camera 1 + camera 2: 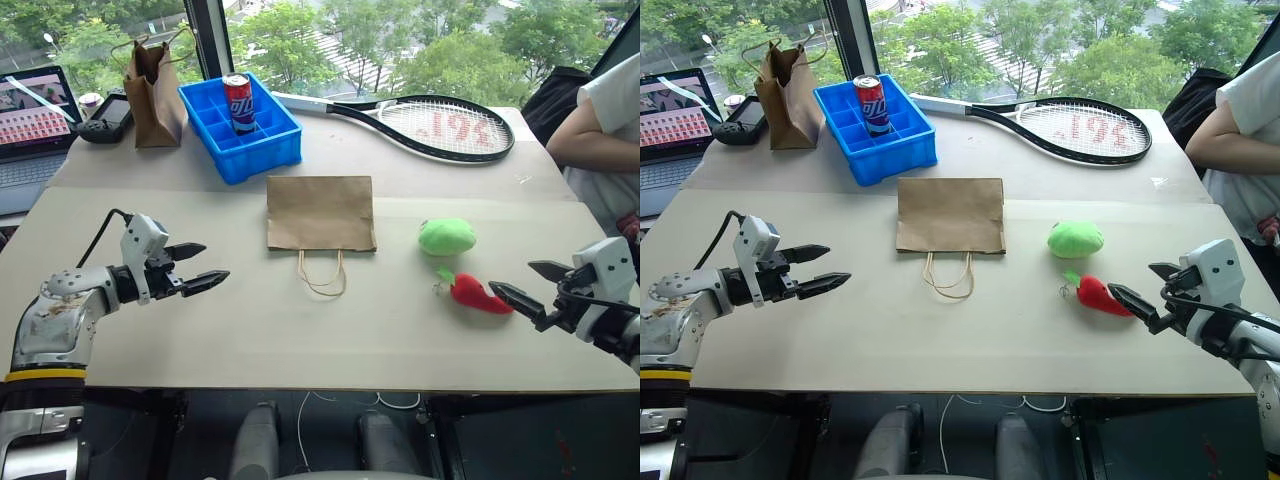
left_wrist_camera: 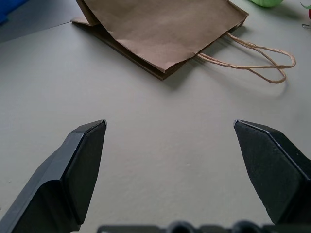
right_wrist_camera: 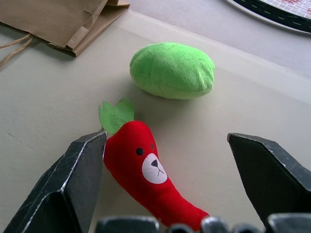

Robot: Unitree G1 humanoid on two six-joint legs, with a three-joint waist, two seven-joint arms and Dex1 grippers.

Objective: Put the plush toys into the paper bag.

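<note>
The table (image 1: 200,330) bears a flat paper bag (image 1: 320,212) (handles toward the robot), plush toys (image 1: 447,237), racket (image 1: 440,127).

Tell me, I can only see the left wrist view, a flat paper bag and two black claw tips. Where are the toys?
Observer: The red chili plush lies right of the bag, just in front of the right claw, whose jaws are open.
Operator: Is there another toy?
Observer: Yes, a round green plush sits just beyond the chili, apart from it.
Operator: Is my bag standing up?
Observer: No, the light-brown paper bag lies flat, handles toward the robot. A darker paper bag stands upright beside a blue bin.
Operator: And my claw?
Observer: The left claw is open, holding nothing.
</note>
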